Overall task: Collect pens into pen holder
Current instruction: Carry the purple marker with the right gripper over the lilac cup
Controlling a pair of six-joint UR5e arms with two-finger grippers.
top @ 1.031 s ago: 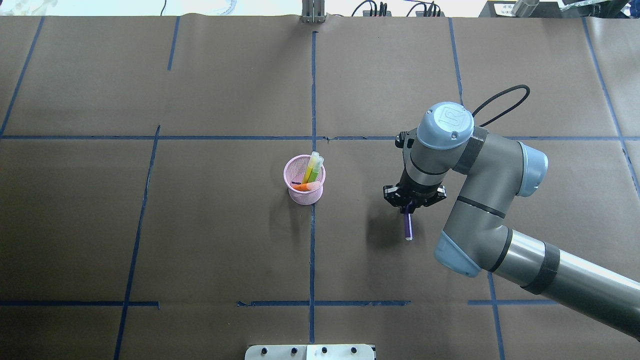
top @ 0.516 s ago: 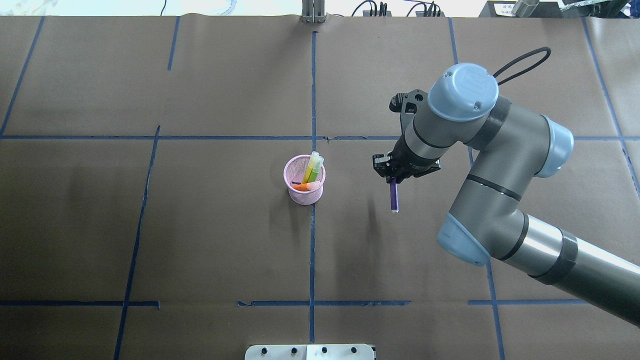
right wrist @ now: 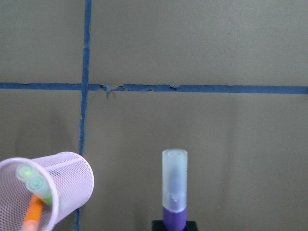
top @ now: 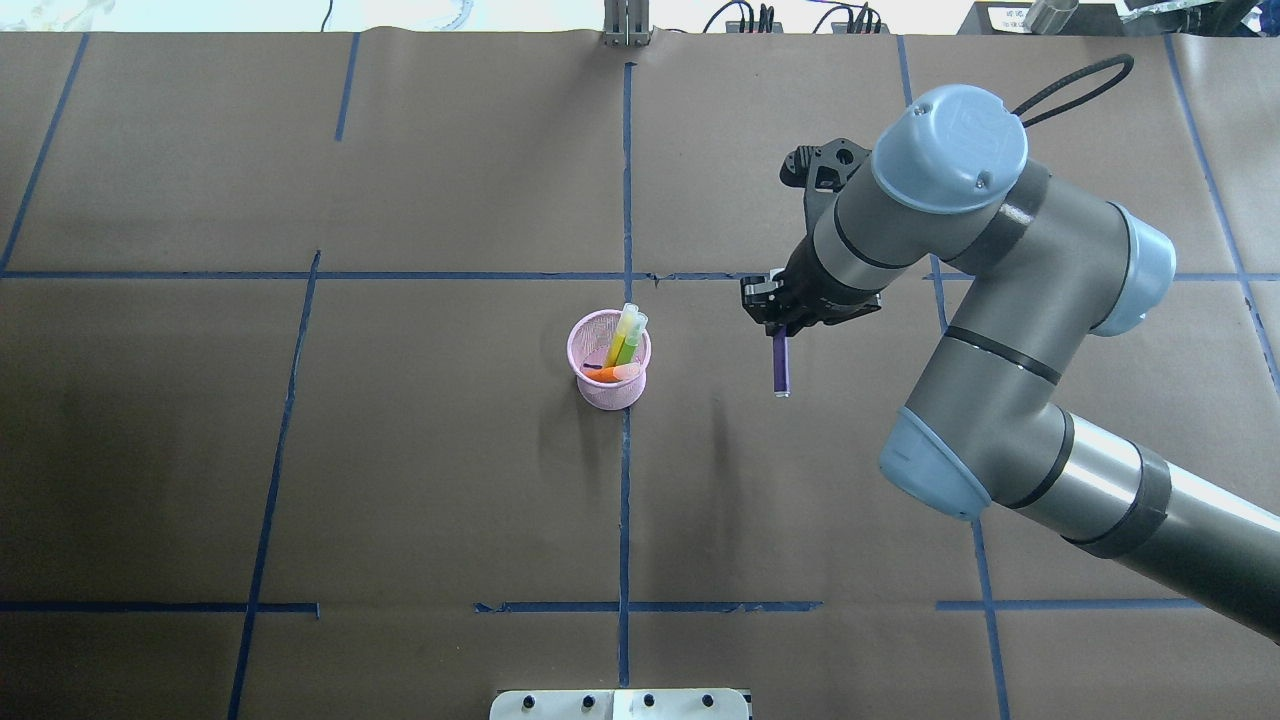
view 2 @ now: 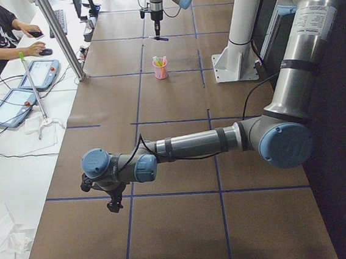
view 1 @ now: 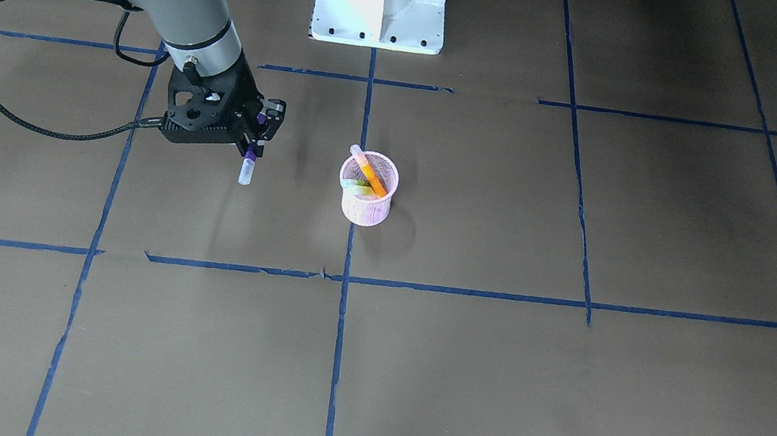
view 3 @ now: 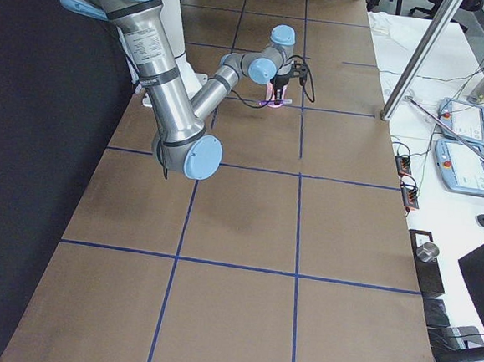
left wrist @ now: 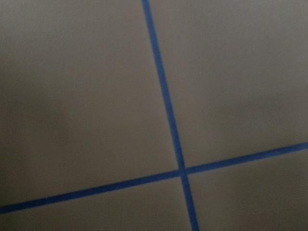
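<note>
Purple pen (top: 780, 366) in right tool (top: 778, 326), apart from pen holder (top: 611, 396)

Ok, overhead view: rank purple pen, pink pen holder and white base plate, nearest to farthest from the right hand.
1. Purple pen: held in the right hand.
2. Pink pen holder: to its left, mid-table.
3. White base plate: bottom edge of view.

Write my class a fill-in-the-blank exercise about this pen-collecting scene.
The right gripper holds the purple pen with its cap pointing ____.
The pen holder is ____ in colour.
The orange pen leans ____ the pen holder.
Missing words: down; pink; inside.
</note>
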